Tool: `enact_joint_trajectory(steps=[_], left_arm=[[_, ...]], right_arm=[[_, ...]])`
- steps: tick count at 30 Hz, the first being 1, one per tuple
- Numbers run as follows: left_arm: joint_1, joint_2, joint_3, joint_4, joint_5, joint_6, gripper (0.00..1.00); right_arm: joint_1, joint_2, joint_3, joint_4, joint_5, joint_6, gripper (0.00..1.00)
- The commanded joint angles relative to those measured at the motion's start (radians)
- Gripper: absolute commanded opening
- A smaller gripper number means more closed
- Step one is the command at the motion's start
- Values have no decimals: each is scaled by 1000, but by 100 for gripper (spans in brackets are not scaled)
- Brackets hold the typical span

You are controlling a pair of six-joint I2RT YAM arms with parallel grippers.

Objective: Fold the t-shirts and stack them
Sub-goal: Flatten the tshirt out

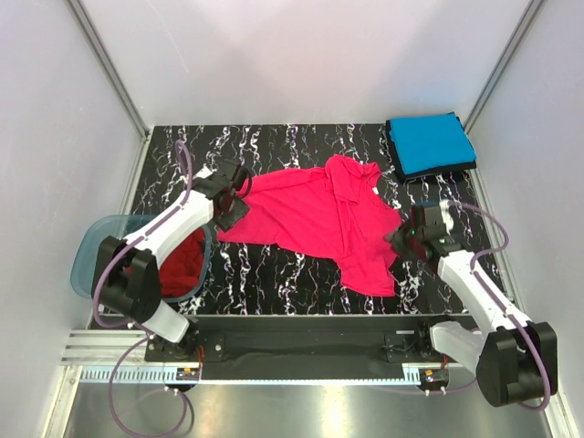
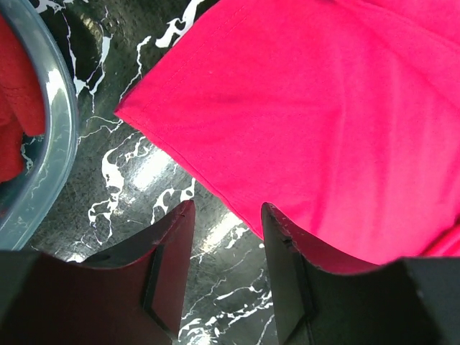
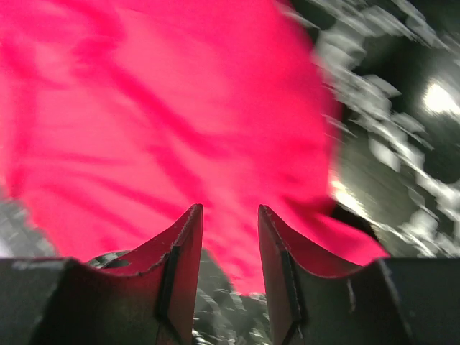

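Note:
A bright pink-red t-shirt [image 1: 319, 219] lies spread and rumpled across the middle of the black marbled table [image 1: 274, 274]. My left gripper [image 1: 235, 212] hovers at its left edge, open; in the left wrist view the shirt's hem [image 2: 323, 108] crosses between the fingertips, with bare table below it. My right gripper [image 1: 399, 239] stands open at the shirt's right side; in the blurred right wrist view the cloth [image 3: 165, 108] lies ahead of and below the jaws [image 3: 230, 215]. A folded blue t-shirt [image 1: 429, 144] rests on a dark one [image 1: 444, 175] at the back right.
A translucent blue-grey tub [image 1: 89, 260] hangs off the table's left edge, holding a darker red t-shirt [image 1: 185, 263]; its rim [image 2: 61, 144] is close to my left gripper. Pale walls enclose the table on three sides.

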Motion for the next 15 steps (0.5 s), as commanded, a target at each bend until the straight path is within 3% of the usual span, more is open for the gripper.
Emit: enact_joint_trajectory(steps=[1, 4, 9, 15], left_arm=[[-13, 9, 21, 16, -67, -14, 47], [-15, 40, 35, 16, -58, 19, 47], [-21, 66, 66, 18, -47, 71, 48], [-21, 51, 55, 18, -86, 99, 49]], right_arm=[[-11, -36, -81, -101, 89, 151, 44], [-40, 26, -42, -89, 218, 93, 44], [-87, 244, 56, -45, 288, -4, 45], [-95, 355, 57, 122, 192, -59, 45]])
